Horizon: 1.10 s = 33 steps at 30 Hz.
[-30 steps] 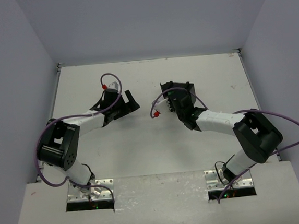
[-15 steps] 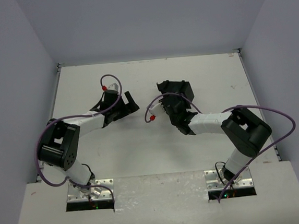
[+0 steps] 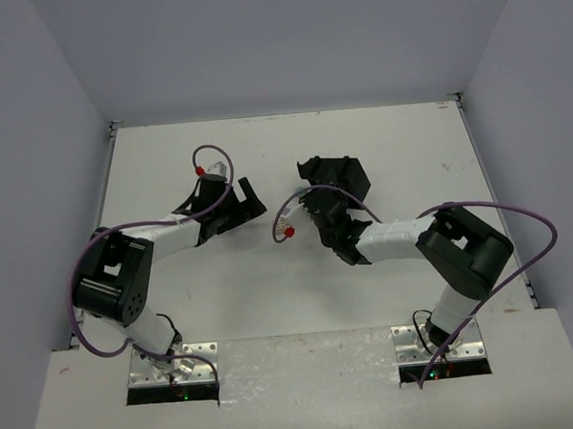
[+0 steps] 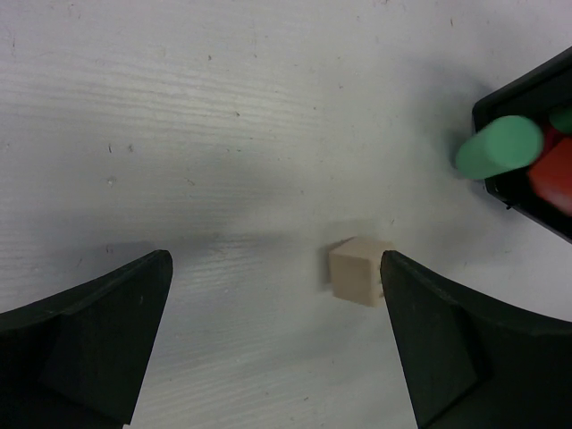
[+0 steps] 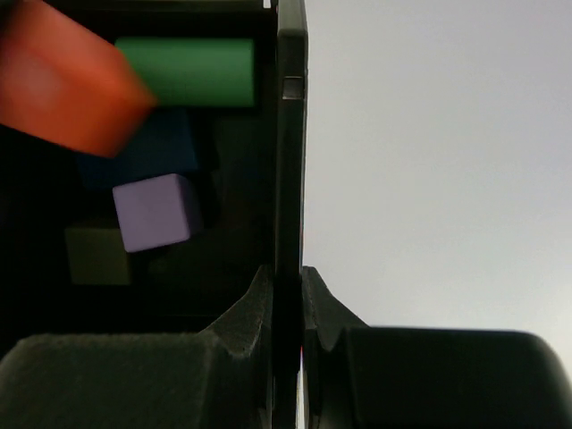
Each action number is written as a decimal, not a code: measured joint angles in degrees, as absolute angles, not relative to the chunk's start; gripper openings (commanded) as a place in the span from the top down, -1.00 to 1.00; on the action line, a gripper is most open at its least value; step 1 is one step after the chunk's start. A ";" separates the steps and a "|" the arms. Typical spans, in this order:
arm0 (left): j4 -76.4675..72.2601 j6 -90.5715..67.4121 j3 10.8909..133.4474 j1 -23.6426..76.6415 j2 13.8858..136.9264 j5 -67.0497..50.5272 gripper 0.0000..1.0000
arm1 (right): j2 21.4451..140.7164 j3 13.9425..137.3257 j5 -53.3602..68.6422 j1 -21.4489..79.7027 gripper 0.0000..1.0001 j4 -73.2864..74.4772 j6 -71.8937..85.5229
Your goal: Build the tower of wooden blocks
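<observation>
Tan wood block (image 4: 359,271), matte cube, below wide-open left hand (image 4: 275,268); right hand (image 5: 288,275) clamps black bin (image 5: 290,134) wall.

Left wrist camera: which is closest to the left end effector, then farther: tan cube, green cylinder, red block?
1. Tan cube, between the left end effector's fingers.
2. Green cylinder, upper right, at the bin's rim.
3. Red block, far right, inside the bin.

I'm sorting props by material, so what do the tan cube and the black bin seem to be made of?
The tan cube looks like bare wood, matte: pale raw colour, no shine. The black bin is probably moulded plastic, smooth: thin, even wall with a small notch.
</observation>
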<state>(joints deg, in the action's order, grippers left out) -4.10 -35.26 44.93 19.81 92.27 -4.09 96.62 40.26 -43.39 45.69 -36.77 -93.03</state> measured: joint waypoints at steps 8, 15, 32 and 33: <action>-5.75 -35.99 44.51 20.21 93.12 -5.31 -1.00 | 97.00 40.16 -44.40 47.13 1.00 -37.51 -93.77; -8.51 -36.09 47.65 22.69 99.08 -6.07 -1.00 | 97.71 40.16 -45.01 48.06 1.00 -38.28 -93.91; 3.74 -33.33 55.13 22.87 96.98 8.88 -1.00 | 98.89 43.22 -46.16 48.53 1.00 -51.33 -94.78; 5.15 -33.70 55.30 22.64 95.47 10.95 -1.00 | 98.89 43.74 -46.30 48.28 1.00 -52.35 -94.76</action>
<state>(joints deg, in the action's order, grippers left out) 5.15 -33.70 55.30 22.64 95.47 10.95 98.89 43.74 -46.30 48.28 -52.35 -94.76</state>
